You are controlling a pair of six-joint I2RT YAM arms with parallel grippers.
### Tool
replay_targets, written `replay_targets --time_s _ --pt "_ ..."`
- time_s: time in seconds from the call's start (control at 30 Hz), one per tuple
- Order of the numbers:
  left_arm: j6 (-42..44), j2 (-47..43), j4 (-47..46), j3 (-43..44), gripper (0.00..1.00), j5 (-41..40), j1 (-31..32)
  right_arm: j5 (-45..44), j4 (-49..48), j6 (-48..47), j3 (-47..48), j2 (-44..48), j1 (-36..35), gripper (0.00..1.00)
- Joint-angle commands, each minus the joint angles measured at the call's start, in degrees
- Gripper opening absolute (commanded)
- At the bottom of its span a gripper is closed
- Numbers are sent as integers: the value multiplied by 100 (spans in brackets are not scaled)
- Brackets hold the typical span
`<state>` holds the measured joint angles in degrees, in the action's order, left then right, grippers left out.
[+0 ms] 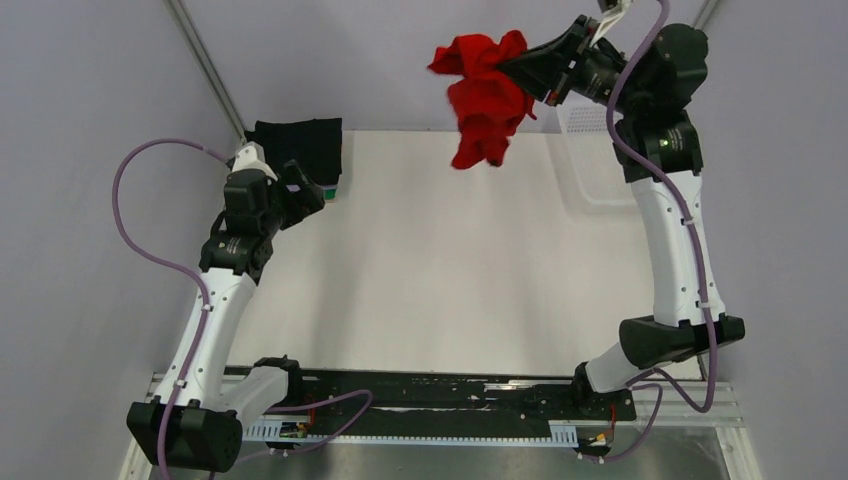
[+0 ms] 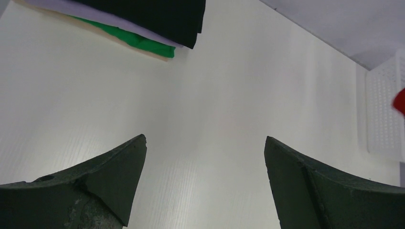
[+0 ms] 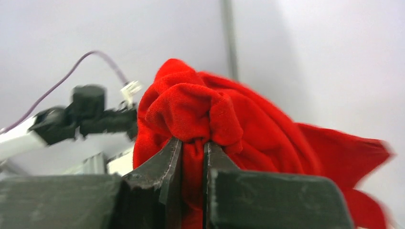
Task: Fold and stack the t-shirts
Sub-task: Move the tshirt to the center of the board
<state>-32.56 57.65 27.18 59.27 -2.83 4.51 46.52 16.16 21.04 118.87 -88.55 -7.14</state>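
The right claw (image 3: pixel 191 157) fills the bottom of its wrist view, its two fingers pinched tight on a bunched fold of the red shirt (image 3: pixel 248 119). The shirt hangs crumpled in the air at the top of the overhead view, just left of the white basket (image 1: pixel 585 160). The left claw (image 2: pixel 205 157) stands wide open over the table (image 2: pixel 215 95), holding nothing. The folded stack lies at the upper left: black shirt (image 2: pixel 157 14) over pale shirt (image 2: pixel 55 5) over green shirt (image 2: pixel 138 40).

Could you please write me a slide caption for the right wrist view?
Right gripper, jaws shut on a bunched-up red shirt.
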Motion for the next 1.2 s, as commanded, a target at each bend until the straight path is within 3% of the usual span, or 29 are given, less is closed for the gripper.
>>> replay_targets --time_s 0.0,0.13,0.3,0.33,0.47,0.5,0.6,0.7,0.97,1.17 --pt "-267 -108 -27 55 100 -42 -3 1121 -147 -151 -156 -86 -424 0" --pt "-395 -167 284 60 100 -289 1 377 -196 -160 -1491 485 -427 5" --pt "-520 -150 710 29 100 -668 1 -2410 -350 -36 -4657 1281 -324 17" --pt "-531 -127 778 12 100 -658 0 -2875 -344 60 -5140 1302 -259 28" --pt "-568 158 944 -11 100 -380 -1 -4859 10 438 -6319 1273 -29 91" --pt "-561 297 968 -16 100 -199 -2 -5338 187 486 -6419 1300 -17 99" --pt "-519 563 1051 -64 100 194 74 -6142 523 666 -6590 1499 -17 100" --pt "-432 870 1093 -110 100 474 414 -6167 576 750 -6765 1717 -17 100" --pt "88 1882 943 -481 100 1639 2714 -5282 590 645 -7011 2084 -16 100" --pt "23 2506 642 -683 99 2065 3876 -5071 582 551 -7065 1935 -20 100"
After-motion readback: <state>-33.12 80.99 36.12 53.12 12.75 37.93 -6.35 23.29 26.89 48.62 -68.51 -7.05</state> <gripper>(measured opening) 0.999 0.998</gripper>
